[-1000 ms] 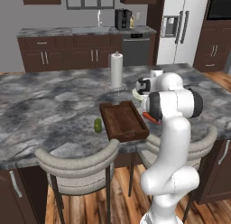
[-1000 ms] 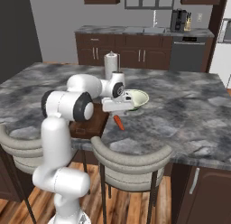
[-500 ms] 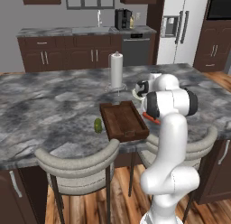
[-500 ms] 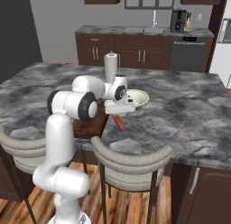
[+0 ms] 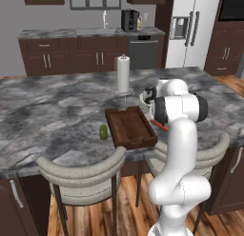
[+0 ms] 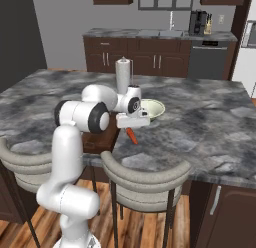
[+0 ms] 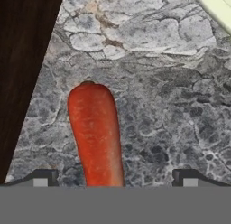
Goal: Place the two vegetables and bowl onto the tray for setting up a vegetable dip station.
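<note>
On the left of the left base view we see the cucumber lying on the grey marble counter, just beside the tray's left side. The tray is a dark wooden rectangle near the counter's front edge, with nothing in it. Behind it stands the paper-towel roll. To the right of the tray, our arm bends over the counter, and the bowl sits beyond it, well seen in the right base view just right of the wrist. The carrot lies on the counter between tray and bowl, below our gripper.

In the hand view the tray's edge runs down the left, the carrot lies in the middle on the marble, and the bowl's rim cuts the top right corner. Our fingertips stand wide apart on either side of the carrot, apart from it.
</note>
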Motion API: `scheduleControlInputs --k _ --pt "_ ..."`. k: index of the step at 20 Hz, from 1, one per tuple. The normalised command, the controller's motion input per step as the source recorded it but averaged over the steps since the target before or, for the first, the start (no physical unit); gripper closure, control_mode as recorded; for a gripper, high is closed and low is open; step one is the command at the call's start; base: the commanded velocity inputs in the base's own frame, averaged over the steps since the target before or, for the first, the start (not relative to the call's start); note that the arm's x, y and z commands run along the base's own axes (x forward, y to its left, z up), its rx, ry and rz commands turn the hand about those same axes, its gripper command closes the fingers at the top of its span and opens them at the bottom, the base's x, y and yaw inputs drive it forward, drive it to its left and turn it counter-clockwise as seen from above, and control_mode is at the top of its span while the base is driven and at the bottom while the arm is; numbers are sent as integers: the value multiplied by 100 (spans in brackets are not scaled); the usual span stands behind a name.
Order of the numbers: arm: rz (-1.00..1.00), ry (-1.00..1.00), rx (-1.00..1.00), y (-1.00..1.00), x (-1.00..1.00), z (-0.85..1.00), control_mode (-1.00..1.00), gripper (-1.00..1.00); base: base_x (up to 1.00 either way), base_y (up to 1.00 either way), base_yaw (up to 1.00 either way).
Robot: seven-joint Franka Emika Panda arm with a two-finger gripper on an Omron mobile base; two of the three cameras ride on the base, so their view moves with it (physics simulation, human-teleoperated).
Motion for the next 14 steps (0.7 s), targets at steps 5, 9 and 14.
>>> scheduleControlInputs --k 5,9,14 --pt "0 0 0 2 0 -18 -100 -100 0 0 0" --pt "0 0 0 9 0 -17 -100 -100 0 0 0" --pt "0 0 0 4 0 -20 -100 -100 0 0 0"
